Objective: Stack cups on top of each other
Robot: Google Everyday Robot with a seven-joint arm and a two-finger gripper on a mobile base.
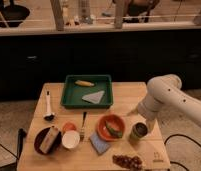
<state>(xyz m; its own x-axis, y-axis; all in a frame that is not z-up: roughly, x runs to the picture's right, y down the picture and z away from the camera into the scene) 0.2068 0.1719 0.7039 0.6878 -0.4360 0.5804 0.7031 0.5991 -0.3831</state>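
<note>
jaws unreadable; bent arm (166,94) holds the gripper (143,119) just above the yellow-green cup (138,132).

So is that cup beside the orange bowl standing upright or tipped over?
Upright: the cup, rim facing up, stands below the gripper, beside the orange bowl.

We see a light wooden table (129,95) standing on a pale speckled floor (14,112). Behind it, from 9 to 3 o'clock, runs a dark low wall (119,55). Pale slanted posts (58,15) rise above it at 12 o'clock, with brighter ground beyond. A black cable (186,137) crosses the floor at 4 o'clock. The gripper (140,122) hangs over the table's 4 o'clock side.
</note>
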